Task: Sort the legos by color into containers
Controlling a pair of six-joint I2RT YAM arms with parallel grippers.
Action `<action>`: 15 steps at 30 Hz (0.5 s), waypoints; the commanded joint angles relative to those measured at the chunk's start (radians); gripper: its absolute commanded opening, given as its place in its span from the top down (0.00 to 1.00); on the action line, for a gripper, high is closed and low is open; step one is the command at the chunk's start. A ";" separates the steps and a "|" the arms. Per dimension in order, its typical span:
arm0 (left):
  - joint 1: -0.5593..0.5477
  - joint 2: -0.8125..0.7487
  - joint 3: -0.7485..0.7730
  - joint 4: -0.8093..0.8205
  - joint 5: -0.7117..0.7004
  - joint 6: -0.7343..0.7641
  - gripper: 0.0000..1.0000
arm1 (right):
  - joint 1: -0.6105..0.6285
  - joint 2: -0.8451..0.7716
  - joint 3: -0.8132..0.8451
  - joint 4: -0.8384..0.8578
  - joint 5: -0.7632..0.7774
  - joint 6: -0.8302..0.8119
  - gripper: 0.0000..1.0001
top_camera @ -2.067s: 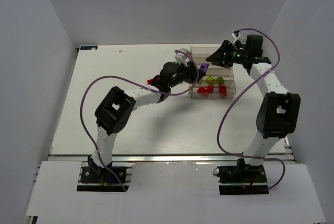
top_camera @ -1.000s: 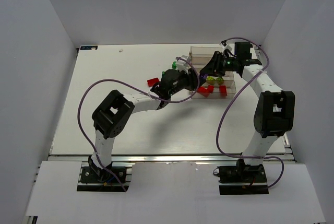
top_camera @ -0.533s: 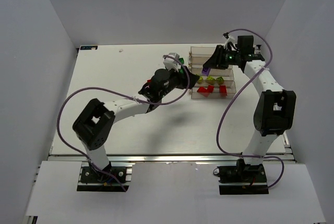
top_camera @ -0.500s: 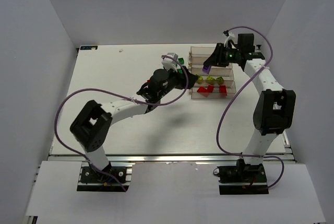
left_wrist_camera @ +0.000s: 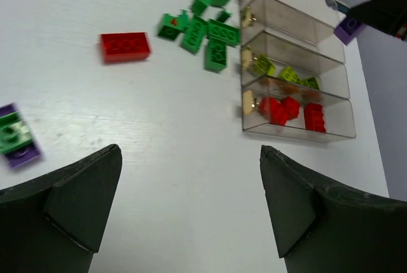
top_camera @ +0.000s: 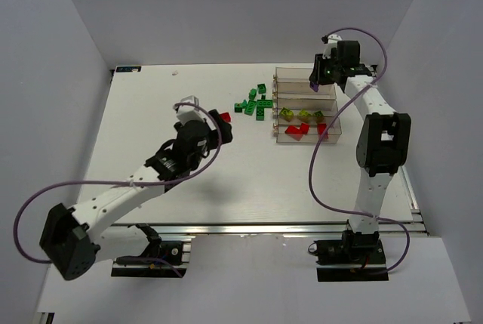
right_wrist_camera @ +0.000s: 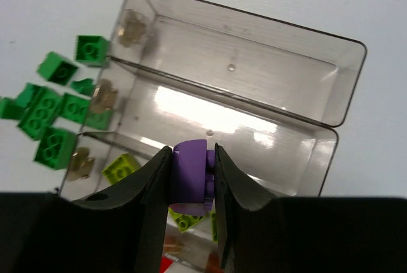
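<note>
**Right claw** [right_wrist_camera: 191,158]: jaws nearly together, clamped on a small purple plastic brick [right_wrist_camera: 191,181]. Over the last two seconds it has come down a little over the far end of the block of four clear plastic bins [right_wrist_camera: 346,88]. The brick now hangs above the two far bins, which look empty. Which of the two lies directly beneath cannot be told.

**Left claw** [left_wrist_camera: 189,165]: jaws have swung fully apart in the last second, and they hold and touch nothing. The arm has drawn back from the bins to the middle of the white table [left_wrist_camera: 159,146].

**Loose on the table:**
- A cluster of green plastic bricks [left_wrist_camera: 206,31], just beside the bins' left ends and outside them.
- One red plastic brick [left_wrist_camera: 125,46], near that cluster.
- A purple-and-green piece [left_wrist_camera: 14,140], well apart from the others.

**In the bins:**
- Nearest bin: red bricks [left_wrist_camera: 289,107].
- Next bin: translucent yellow-green bricks [left_wrist_camera: 280,72].

**Assessment:** purple appears poised for release into an unused bin. The left claw has come away with nothing, so the green lot, the stray red brick and the mixed piece remain to be sorted.
</note>
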 commanded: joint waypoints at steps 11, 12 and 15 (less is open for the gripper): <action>0.020 -0.309 -0.118 -0.357 -0.163 -0.237 0.02 | -0.004 0.119 0.094 0.122 0.202 -0.073 0.82; 0.020 -0.311 -0.116 -0.377 -0.163 -0.245 0.02 | -0.004 0.122 0.094 0.127 0.202 -0.073 0.74; 0.020 -0.302 -0.110 -0.396 -0.163 -0.268 0.02 | -0.004 0.134 0.092 0.134 0.208 -0.081 0.61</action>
